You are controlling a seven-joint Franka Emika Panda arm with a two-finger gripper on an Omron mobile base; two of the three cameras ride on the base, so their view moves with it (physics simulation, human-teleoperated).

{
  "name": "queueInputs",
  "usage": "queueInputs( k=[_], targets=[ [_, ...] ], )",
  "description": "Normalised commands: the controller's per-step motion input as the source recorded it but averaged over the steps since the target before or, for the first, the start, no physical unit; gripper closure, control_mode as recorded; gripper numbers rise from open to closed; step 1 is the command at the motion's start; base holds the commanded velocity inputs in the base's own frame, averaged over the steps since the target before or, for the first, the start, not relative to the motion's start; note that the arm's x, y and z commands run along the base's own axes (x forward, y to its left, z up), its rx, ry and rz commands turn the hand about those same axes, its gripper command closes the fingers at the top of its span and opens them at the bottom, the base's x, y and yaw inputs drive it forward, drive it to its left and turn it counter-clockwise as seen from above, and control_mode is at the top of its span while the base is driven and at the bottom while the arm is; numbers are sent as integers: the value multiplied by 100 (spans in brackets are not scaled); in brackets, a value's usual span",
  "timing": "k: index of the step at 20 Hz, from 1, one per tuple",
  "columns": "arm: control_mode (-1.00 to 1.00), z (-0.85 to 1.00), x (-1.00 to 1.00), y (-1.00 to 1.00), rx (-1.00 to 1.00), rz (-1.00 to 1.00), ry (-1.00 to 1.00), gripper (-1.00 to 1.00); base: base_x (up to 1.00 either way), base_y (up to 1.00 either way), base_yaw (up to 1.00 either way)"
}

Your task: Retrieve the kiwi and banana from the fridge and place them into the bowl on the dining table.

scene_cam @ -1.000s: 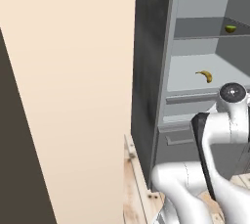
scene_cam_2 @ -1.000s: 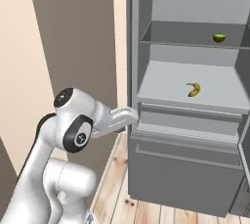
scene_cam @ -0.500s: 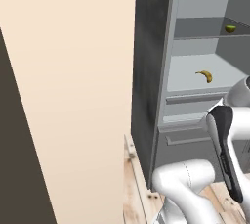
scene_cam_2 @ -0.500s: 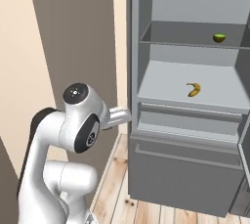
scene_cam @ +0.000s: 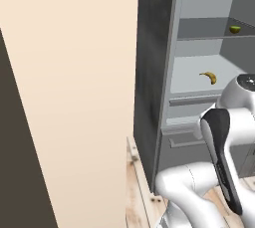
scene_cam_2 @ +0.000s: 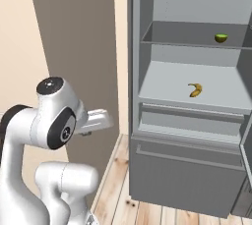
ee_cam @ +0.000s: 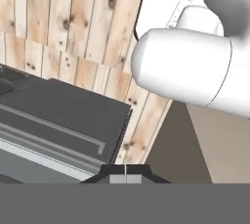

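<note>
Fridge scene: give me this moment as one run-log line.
fridge: open | kiwi: upper shelf | banana: shelf below | pincer: shut, empty, pointing at floor

The shut pincer (ee_cam: 126, 179) looks down on the fridge (ee_cam: 63, 120) drawer front and plank floor (ee_cam: 73, 27).

Fridge (scene_cam_2: 147, 135) stands open: dark brushed-grey outer side, pale grey interior with shelves, bottom drawer front shut. In the hand view its lower drawer front (ee_cam: 58, 120) shows as a dark grey panel with a recessed pull, lying across the 8 o'clock part of the frame over plank floor.

Kiwi (scene_cam_2: 221, 38) sits on the upper shelf toward the right wall, small, rounded, yellow-green, darker underneath; 2 o'clock in the right base view, also 2 o'clock in the left base view (scene_cam: 234, 29).

Banana (scene_cam_2: 195, 90) lies flat on the shelf below, well apart from the kiwi, down and to its left. Small, curved, yellow, brownish ends. Left base view has it at about 2 o'clock (scene_cam: 209, 76).
</note>
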Motion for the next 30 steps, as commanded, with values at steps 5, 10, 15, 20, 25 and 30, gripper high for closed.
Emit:
queueInputs(
  k=[5,10,15,20,25,30],
  targets=[
    [-100,-53,-10,32,2,1,-7,100,0,0,0],
    [-100,-46,0,9,1,5,-4,100,0,0,0],
    [-100,-38,0,18,0,6,0,100,0,0,0],
    [-100,-19,0,3,0,0,0,100,0,0,0],
    [-100,-12,0,0,0,0,0,100,0,0,0],
    [100,-3,0,0,0,0,0,100,0,-2,0]
  ],
)
